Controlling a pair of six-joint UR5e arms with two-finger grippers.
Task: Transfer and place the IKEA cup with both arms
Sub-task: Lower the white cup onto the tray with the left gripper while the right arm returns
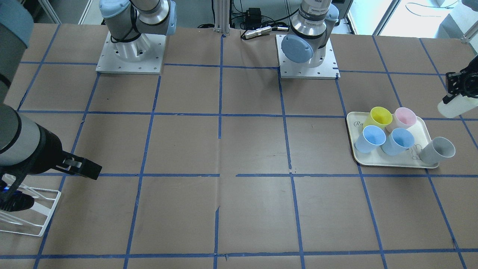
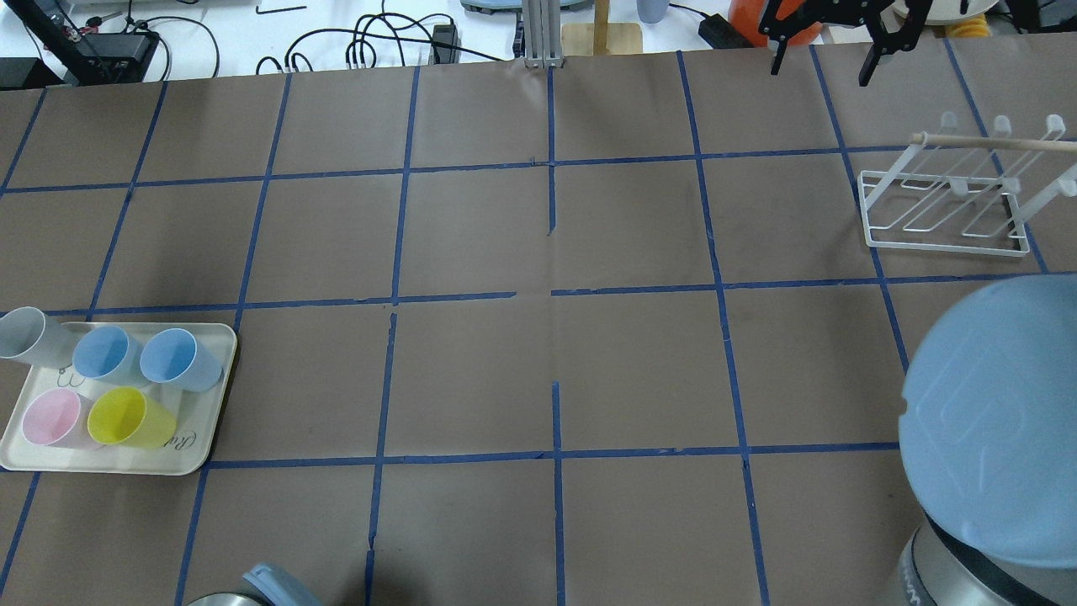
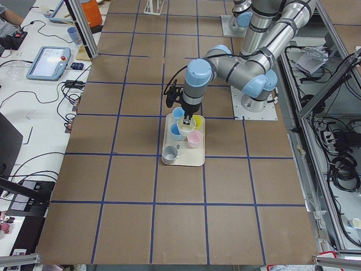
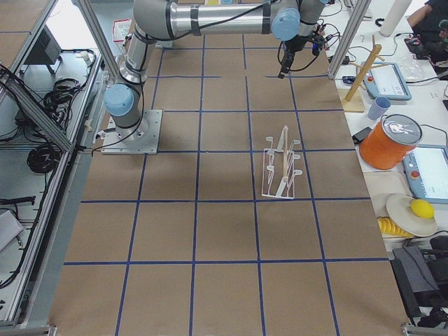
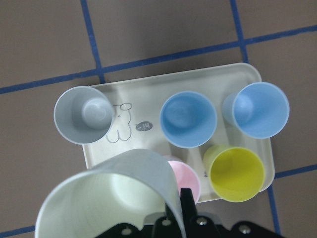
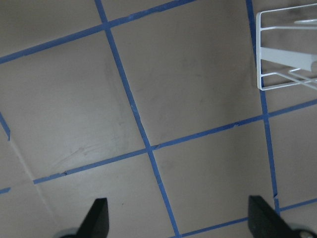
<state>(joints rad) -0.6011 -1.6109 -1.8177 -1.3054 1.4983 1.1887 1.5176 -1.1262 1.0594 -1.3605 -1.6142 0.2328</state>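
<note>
In the left wrist view the IKEA cup (image 5: 114,193) hid most of the pink cup (image 5: 190,181). The lower edge cut its rim.

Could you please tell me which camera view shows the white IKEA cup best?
The left wrist view: the IKEA cup fills the foreground, with its rim and inside clear. The front-facing view shows it small at the frame's edge, exterior left shows it tiny, and the others miss it.
</note>
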